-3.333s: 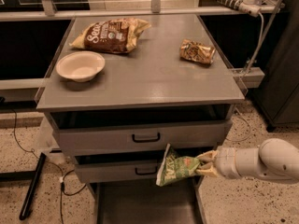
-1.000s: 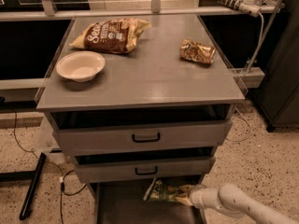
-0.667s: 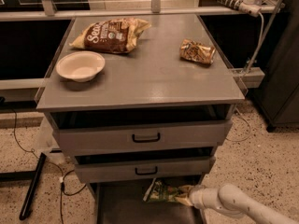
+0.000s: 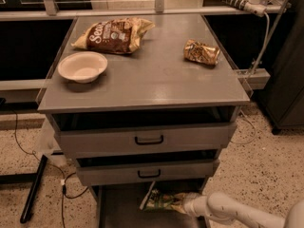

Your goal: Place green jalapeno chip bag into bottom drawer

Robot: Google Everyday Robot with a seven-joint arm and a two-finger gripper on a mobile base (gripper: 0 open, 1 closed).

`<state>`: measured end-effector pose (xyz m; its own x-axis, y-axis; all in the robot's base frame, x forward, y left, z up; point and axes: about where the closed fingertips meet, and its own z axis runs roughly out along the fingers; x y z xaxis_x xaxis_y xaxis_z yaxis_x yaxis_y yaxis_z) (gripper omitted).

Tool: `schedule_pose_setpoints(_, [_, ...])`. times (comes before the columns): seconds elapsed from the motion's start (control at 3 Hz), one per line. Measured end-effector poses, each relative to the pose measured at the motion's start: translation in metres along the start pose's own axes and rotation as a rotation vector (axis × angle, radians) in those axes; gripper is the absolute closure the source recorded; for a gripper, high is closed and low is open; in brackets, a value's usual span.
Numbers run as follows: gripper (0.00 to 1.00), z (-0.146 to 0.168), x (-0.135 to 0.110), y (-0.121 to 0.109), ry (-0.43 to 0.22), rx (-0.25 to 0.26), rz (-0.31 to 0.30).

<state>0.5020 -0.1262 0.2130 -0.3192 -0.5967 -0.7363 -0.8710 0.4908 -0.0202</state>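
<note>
The green jalapeno chip bag [image 4: 160,201] lies low inside the open bottom drawer [image 4: 118,210], a grey tray pulled out under the cabinet. My gripper [image 4: 183,204] is at the bag's right end, at the tip of the white arm that comes in from the lower right. The bag sits near the drawer's back right part, just under the middle drawer front.
On the cabinet top stand a white bowl [image 4: 82,66], a large brown-and-yellow bag [image 4: 114,34] and a small gold-brown can [image 4: 201,51]. Two grey drawer fronts with black handles [image 4: 148,140] sit above. A black bar and cables [image 4: 34,188] lie on the floor at left.
The bag went from hanging upright in front of the middle drawer down into the bottom drawer. Over the last second the arm and bag have shifted a little.
</note>
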Motion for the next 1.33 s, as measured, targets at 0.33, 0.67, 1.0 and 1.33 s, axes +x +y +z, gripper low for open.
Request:
schedule_pose_setpoints(0.33, [1.00, 0.029, 0.022, 0.004, 0.053, 0.025, -0.021])
schedule_pose_setpoints(0.67, [1.00, 0.047, 0.041, 0.004, 0.089, 0.051, -0.022])
schedule_pose_setpoints(1.0, [0.81, 0.048, 0.041, 0.003, 0.090, 0.054, -0.022])
schedule_pose_setpoints(1.33, [0.58, 0.048, 0.041, 0.003, 0.090, 0.054, -0.022])
